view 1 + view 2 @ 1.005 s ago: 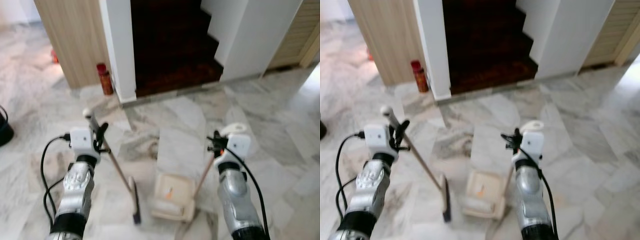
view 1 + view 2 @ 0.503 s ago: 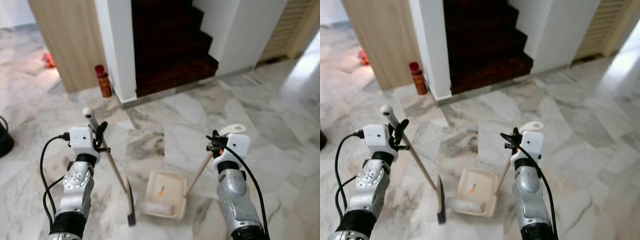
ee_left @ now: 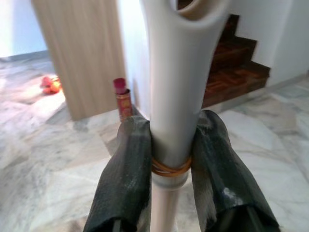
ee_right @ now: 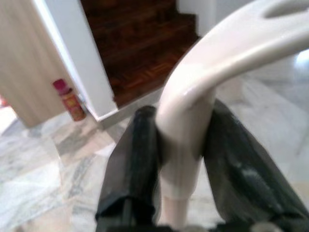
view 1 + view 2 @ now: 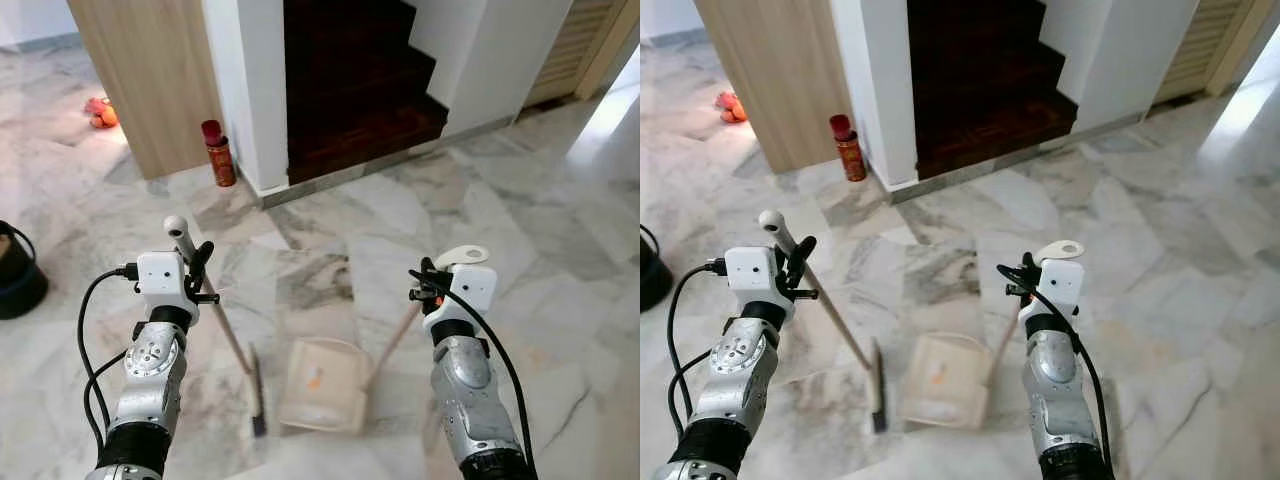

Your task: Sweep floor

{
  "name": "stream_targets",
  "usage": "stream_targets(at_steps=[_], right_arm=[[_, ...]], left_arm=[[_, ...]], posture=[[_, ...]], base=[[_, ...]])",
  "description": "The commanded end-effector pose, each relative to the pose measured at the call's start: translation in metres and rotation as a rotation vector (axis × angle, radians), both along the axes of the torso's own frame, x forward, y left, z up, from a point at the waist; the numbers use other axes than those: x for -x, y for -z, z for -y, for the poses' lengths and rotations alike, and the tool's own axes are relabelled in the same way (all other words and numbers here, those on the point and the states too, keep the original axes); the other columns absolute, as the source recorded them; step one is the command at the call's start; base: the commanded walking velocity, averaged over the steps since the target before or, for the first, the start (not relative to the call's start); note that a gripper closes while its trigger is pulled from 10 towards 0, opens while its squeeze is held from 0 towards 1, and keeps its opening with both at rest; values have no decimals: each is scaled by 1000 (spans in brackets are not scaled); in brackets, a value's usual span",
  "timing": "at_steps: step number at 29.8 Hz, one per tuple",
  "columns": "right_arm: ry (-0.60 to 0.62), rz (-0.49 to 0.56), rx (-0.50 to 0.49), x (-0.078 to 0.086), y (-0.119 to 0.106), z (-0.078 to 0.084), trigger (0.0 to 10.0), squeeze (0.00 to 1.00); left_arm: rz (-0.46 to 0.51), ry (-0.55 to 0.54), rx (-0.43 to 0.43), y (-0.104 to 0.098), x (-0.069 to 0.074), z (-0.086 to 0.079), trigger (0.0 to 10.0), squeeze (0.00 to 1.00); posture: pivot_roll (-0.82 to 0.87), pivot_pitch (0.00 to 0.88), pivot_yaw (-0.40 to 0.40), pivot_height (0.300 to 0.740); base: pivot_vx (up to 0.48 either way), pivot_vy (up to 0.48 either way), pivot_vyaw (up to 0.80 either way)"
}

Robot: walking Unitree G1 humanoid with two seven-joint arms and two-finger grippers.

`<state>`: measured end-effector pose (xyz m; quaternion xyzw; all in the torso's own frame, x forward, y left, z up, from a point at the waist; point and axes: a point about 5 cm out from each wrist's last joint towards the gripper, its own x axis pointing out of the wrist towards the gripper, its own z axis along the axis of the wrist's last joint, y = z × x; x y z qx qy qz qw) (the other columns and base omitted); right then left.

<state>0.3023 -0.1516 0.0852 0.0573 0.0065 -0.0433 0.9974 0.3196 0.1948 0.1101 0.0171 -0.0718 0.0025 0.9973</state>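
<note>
My left gripper (image 5: 200, 272) is shut on the white grip of a broom (image 5: 232, 345); its wooden stick slants down to a dark brush head (image 5: 257, 392) on the marble floor. My right gripper (image 5: 425, 283) is shut on the looped white handle of a cream dustpan (image 5: 322, 385), which rests on the floor right of the brush head with a small orange scrap (image 5: 315, 377) inside. In the left wrist view both black fingers (image 3: 129, 179) clamp the broom grip (image 3: 175, 92). In the right wrist view the fingers (image 4: 134, 159) clamp the dustpan handle (image 4: 193, 101).
A dark wooden staircase (image 5: 350, 80) rises ahead between a white pillar (image 5: 245, 80) and a white wall (image 5: 500, 50). A red spray can (image 5: 218, 153) stands by the pillar beside a wood panel (image 5: 150, 70). A dark bucket (image 5: 18, 272) sits far left; orange items (image 5: 100, 112) lie beyond.
The camera has shifted, so the stairs and can sit slightly differently in frame. The dustpan and brush head look a little farther from my feet; both grips are unchanged.
</note>
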Motion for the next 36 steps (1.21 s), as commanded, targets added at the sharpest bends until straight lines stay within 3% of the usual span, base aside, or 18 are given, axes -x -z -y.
stream_targets(at_steps=[1,36], right_arm=[[1,65,17,-4,-14,1,10000,0],[-25,68,27,-6,-15,-5,10000,0]], left_arm=[[36,-3,-12,-8,-1,-2,10000,0],[43,-2,-14,-11,-2,-2,10000,0]], posture=[[-57,71,-5,740],[-45,53,-5,740]], base=[[0,409,0],[0,407,52]])
